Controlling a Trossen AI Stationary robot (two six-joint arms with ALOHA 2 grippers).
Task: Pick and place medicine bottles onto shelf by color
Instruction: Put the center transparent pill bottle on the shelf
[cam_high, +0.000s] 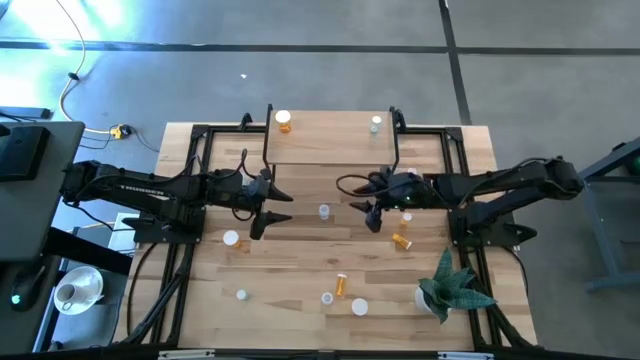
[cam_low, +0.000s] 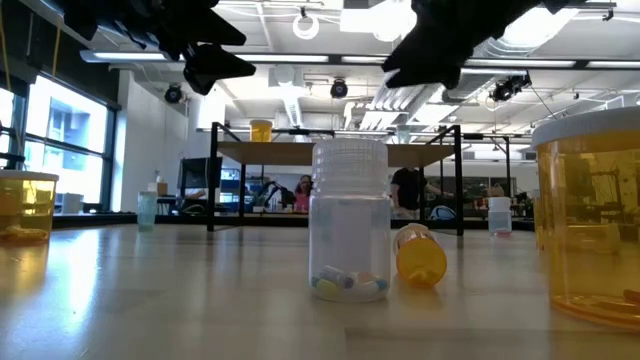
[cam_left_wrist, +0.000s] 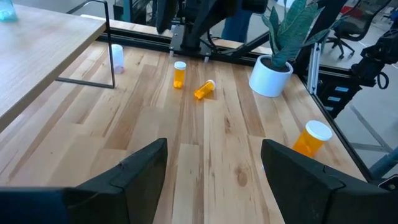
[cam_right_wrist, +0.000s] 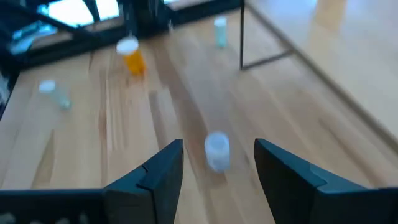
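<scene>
Clear bottle (cam_low: 349, 220) upright on table (cam_low: 180, 300) holds pale pills (cam_low: 345, 285).

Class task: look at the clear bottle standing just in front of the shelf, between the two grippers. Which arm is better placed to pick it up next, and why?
Probably the right. The right gripper is open with the clear bottle lined up between its fingers. The left gripper, also open, faces bare tabletop with no bottle between its fingers.

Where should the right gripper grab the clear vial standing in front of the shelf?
Probably the body just under the white cap, coming from above. The clear vial stands upright between the two grippers, in front of the shelf, nothing touching it.
</scene>
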